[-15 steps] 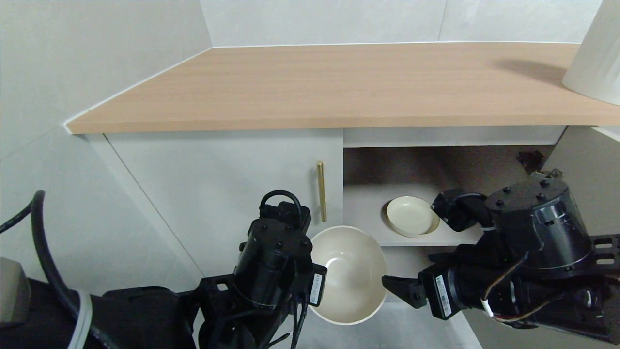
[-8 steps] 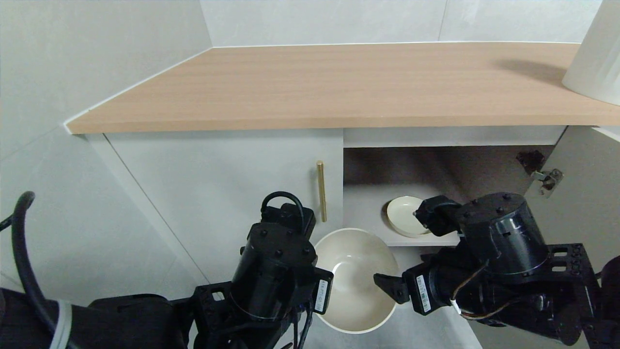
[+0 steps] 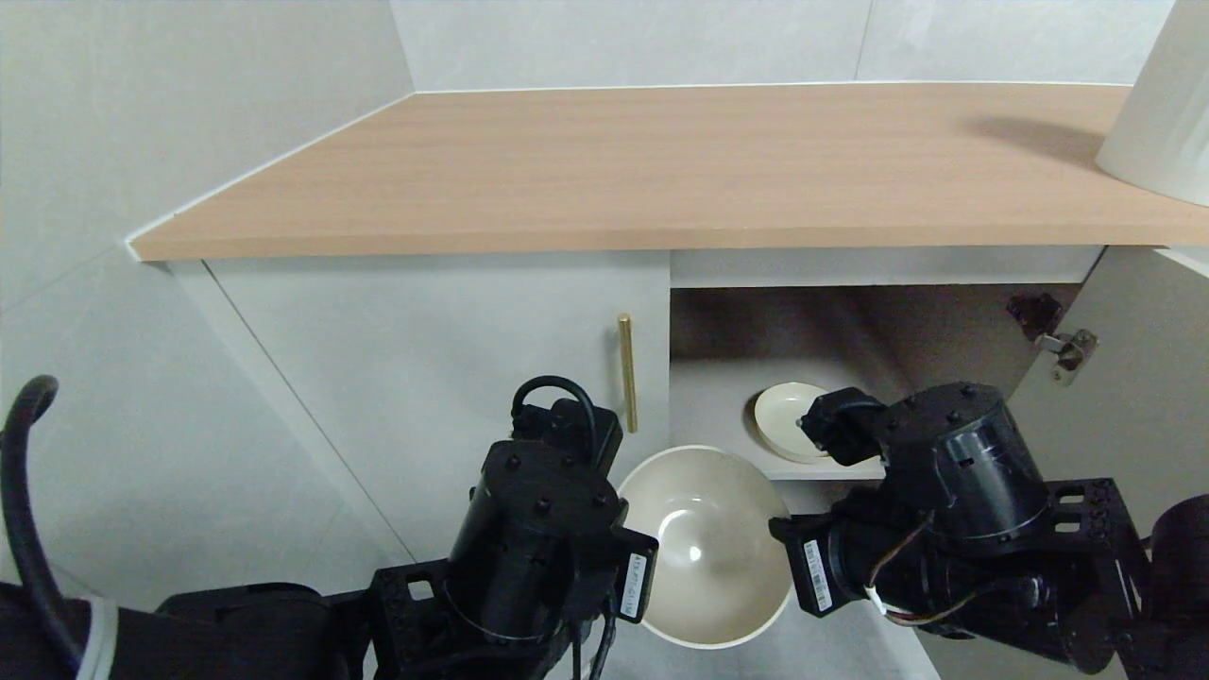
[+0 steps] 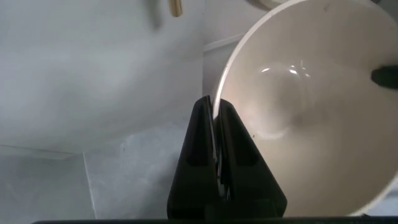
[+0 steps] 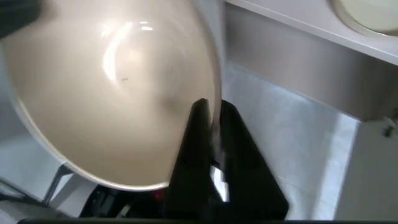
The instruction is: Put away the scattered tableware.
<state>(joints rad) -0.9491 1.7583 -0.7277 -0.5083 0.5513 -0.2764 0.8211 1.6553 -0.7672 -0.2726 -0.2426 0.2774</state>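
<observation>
A large cream bowl (image 3: pixel 704 543) hangs in front of the open cabinet, below the level of its shelf (image 3: pixel 718 416). My left gripper (image 4: pixel 214 106) is shut on the bowl's (image 4: pixel 311 106) rim, one finger inside and one outside. On the opposite side my right gripper (image 5: pixel 211 107) is shut on the bowl's (image 5: pixel 112 87) rim too. In the head view the left gripper (image 3: pixel 631 567) sits at the bowl's left edge and the right gripper (image 3: pixel 780 540) at its right edge. A small cream plate (image 3: pixel 782 417) lies on the shelf, partly hidden by my right arm.
The cabinet's left door is closed, with a brass handle (image 3: pixel 625 373). The right door (image 3: pixel 1133 397) stands open at the far right. A wooden countertop (image 3: pixel 661 161) runs above, with a white object (image 3: pixel 1162 113) at its right end. The plate (image 5: pixel 367 15) occupies the shelf's front.
The right arm swung left, and its gripper, first apart from the bowl, now grips the bowl's right rim. The bowl and left arm dropped slightly and shifted right.
</observation>
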